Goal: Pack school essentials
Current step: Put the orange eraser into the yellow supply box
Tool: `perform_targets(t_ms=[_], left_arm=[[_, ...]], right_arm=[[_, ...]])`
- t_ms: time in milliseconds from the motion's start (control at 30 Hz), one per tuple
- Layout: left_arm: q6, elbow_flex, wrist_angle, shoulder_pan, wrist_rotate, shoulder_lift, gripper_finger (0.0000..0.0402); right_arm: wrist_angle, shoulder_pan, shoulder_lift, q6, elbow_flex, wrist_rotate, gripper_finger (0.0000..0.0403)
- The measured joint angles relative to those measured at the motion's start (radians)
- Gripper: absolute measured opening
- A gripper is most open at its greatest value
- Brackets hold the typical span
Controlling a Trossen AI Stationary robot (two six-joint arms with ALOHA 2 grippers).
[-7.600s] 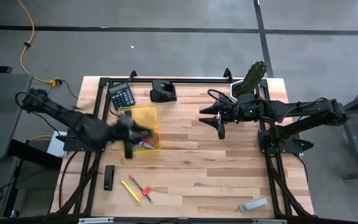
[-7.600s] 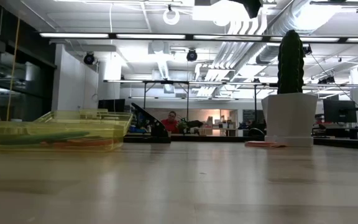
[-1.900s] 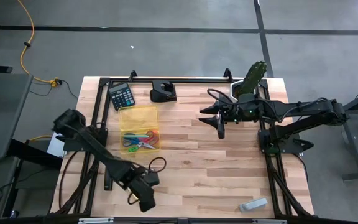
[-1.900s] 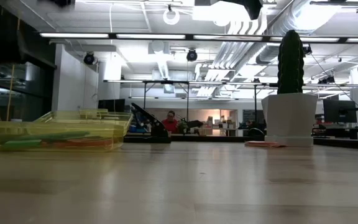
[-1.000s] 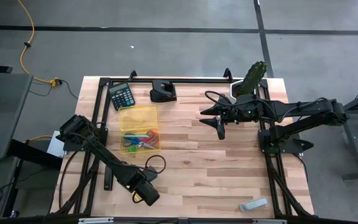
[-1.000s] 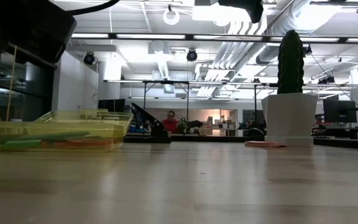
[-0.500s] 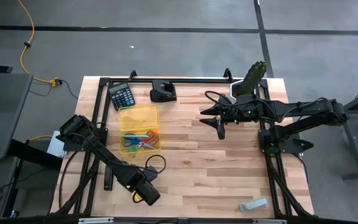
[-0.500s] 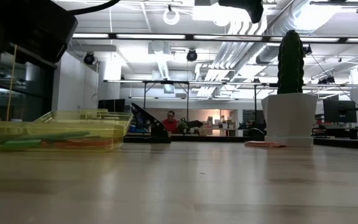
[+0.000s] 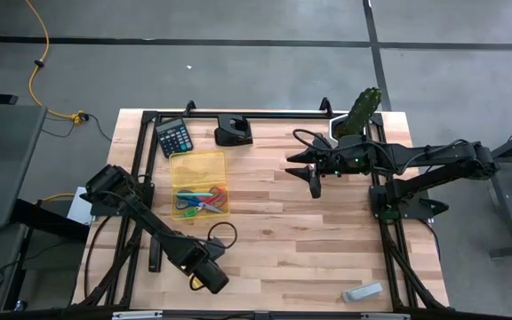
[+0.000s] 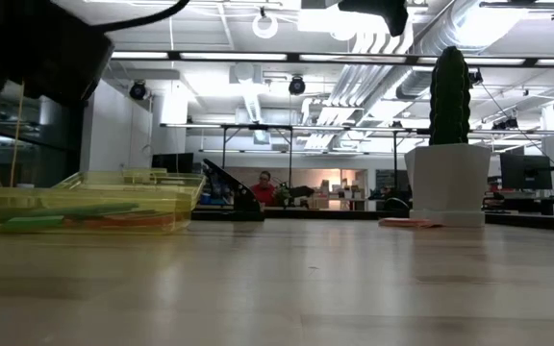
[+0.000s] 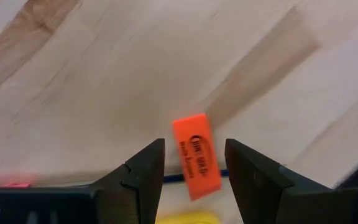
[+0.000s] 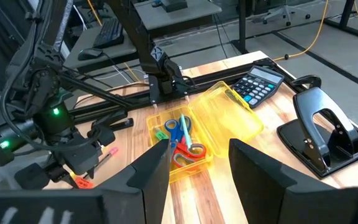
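An orange eraser (image 11: 196, 165) lies flat on the wood near the table's near-left corner. My left gripper (image 11: 194, 143) points down over it, open, one finger on each side, with a gap showing at both. In the high view this gripper (image 9: 212, 283) hides the eraser. A yellow pen's end (image 11: 191, 218) shows beside the eraser. The clear yellow box (image 9: 199, 182) holds the red-handled and blue-handled scissors (image 12: 180, 140) and a green pen. My right gripper (image 9: 314, 182) hovers open over the table's middle right, holding nothing.
A calculator (image 9: 174, 136) and a black hole punch (image 9: 233, 132) sit at the far edge. The cactus in its white pot (image 9: 361, 111) stands at the far right, with a flat pinkish thing (image 10: 410, 223) beside it. A grey object (image 9: 363, 292) lies near right and a black bar (image 9: 156, 253) near left.
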Motion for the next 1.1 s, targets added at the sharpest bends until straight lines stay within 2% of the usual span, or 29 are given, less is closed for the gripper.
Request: perform_targets(t_ms=[300,567,933,1100], left_arm=[[0.000,0.003,0.017,-0.002,0.041,0.052,0.0159],[0.005,0.004,0.008,-0.002,0.025,0.063,0.0157],[0.010,0.001,-0.005,-0.002,0.023,0.064,0.0088],[0.025,0.001,-0.006,-0.002,0.022,0.059,0.0074]], right_arm=[[-0.013,0.000,0.000,0.001,0.000,0.001,0.0158],[-0.022,0.000,0.001,0.001,0.000,0.002,0.0158],[-0.022,0.000,0.001,-0.007,0.000,0.002,0.0158],[-0.023,0.000,0.001,-0.007,0.000,0.002,0.0158]])
